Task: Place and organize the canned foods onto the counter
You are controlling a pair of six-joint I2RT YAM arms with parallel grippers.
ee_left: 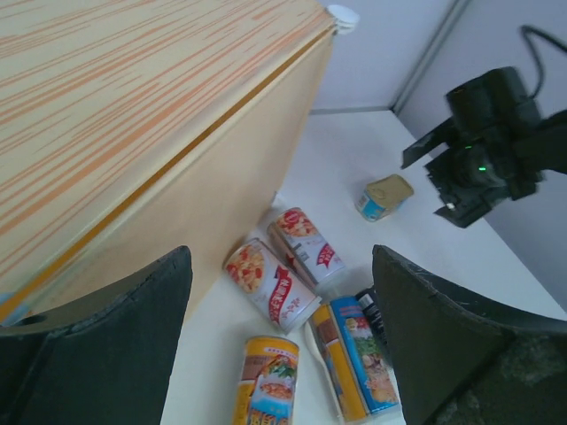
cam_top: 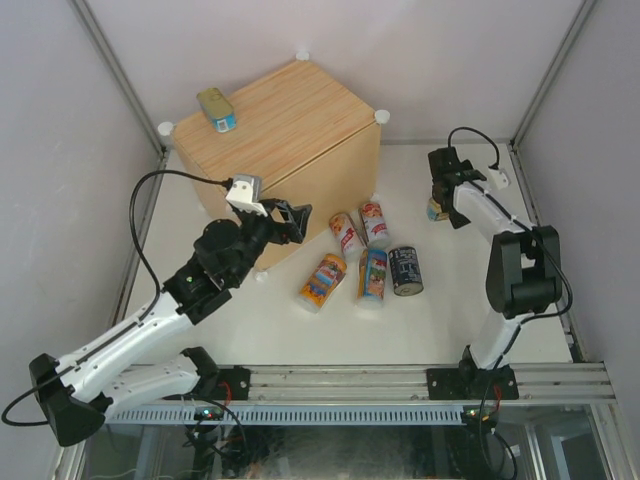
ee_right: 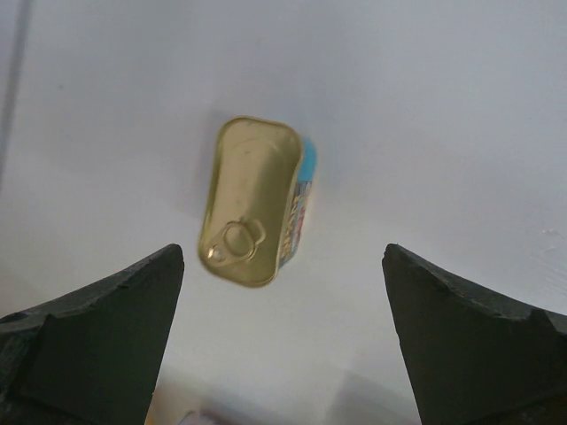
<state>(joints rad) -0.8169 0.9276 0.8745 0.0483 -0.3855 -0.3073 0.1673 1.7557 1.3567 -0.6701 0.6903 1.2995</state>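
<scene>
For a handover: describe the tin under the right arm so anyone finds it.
Right of the wooden counter, on the white table, one tin lies alone. Unlike the cylindrical cans clustered mid-table, it is flat, rectangular, gold-topped with a pull tab, blue-sided.

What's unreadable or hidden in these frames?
- Floor tin: top view, right claw covers most.
- Dark can: label too small, top view; left wrist view, a finger of the left claw hides most.
- Orange can: left wrist view, bottom edge cuts it off.
- Upper tin on counter: print too small, top view.
</scene>
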